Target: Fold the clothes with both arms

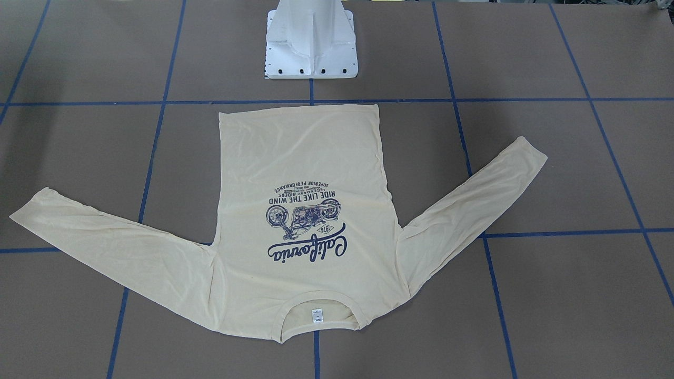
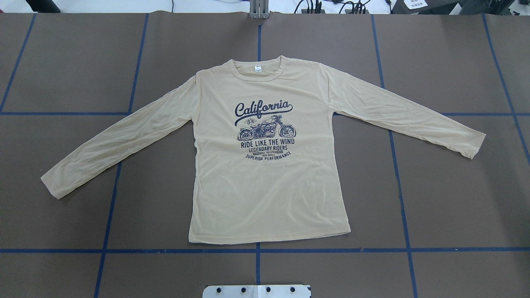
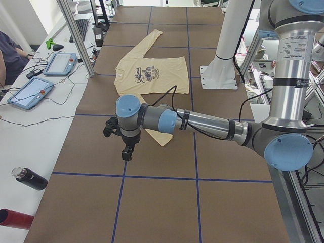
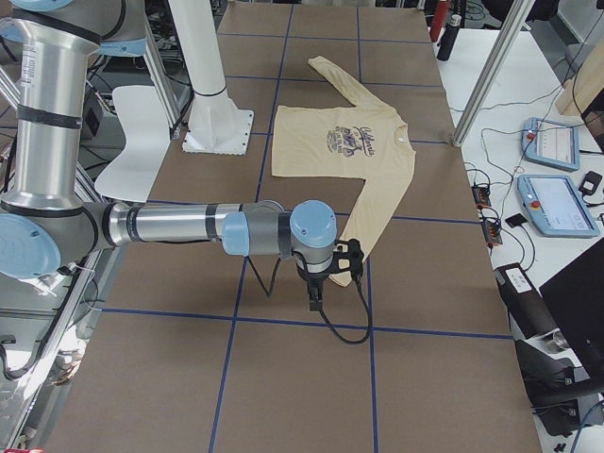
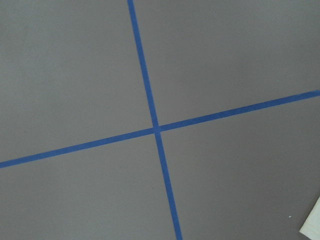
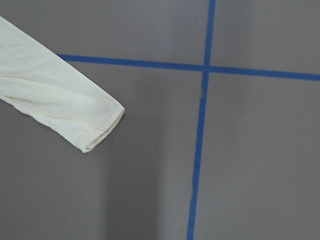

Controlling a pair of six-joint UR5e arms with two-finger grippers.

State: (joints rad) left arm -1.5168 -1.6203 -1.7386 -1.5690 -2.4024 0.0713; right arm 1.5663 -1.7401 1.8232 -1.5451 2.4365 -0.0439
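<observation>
The clothes are one pale cream-yellow long-sleeved T-shirt [image 2: 265,186], spread flat with its navy "California" motorcycle print [image 2: 265,126] facing up and both sleeves stretched out. Its collar [image 1: 316,316] points away from the robot. Neither arm shows in the overhead or front-facing views. My left arm [image 3: 202,121] reaches out low, and its gripper [image 3: 126,153] hangs above the table near the left sleeve's cuff [image 3: 161,137]. My right gripper [image 4: 315,298] hangs just off the right sleeve's cuff [image 6: 95,127]. I cannot tell whether either gripper is open or shut. A corner of cloth [image 5: 312,226] shows in the left wrist view.
Blue tape lines [image 2: 256,250] grid the brown table. The white pedestal base [image 1: 310,47] stands at the robot's side of the shirt's hem. Tablets [image 3: 30,91], bottles [image 3: 29,178], cables and a seated person [image 3: 10,55] line a side table beyond metal posts [image 3: 76,35].
</observation>
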